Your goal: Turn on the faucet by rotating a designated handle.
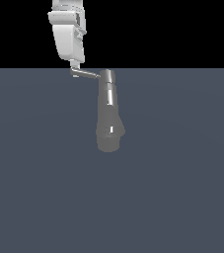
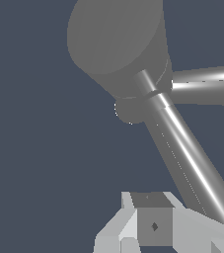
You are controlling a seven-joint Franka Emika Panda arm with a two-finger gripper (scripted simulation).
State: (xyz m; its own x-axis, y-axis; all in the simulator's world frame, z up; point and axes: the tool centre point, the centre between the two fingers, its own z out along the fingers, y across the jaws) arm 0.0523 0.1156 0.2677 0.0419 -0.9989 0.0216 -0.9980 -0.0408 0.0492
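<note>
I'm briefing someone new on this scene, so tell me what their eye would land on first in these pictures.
First the faucet, a shiny grey column standing alone in the middle of the flat blue-grey floor. Next, the white gripper coming down from the top, at the outer end of the thin handle that juts from the faucet's cap toward the exterior view's left. The wrist view shows the handle as a long gleaming bar.

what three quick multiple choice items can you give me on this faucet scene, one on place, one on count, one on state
1. In the exterior view, the handle leaves the faucet toward:
A. that view's left
B. that view's right
C. straight up

2. Side bars on the faucet's top cap:
A. none
B. one
C. three

3. The claw is:
A. far from the faucet
B. at the handle's outer end
C. on the faucet's base

Answers: 1 A, the bar runs left from the cap. 2 B, a single bar shows. 3 B, its tip meets the bar's far end.
</note>
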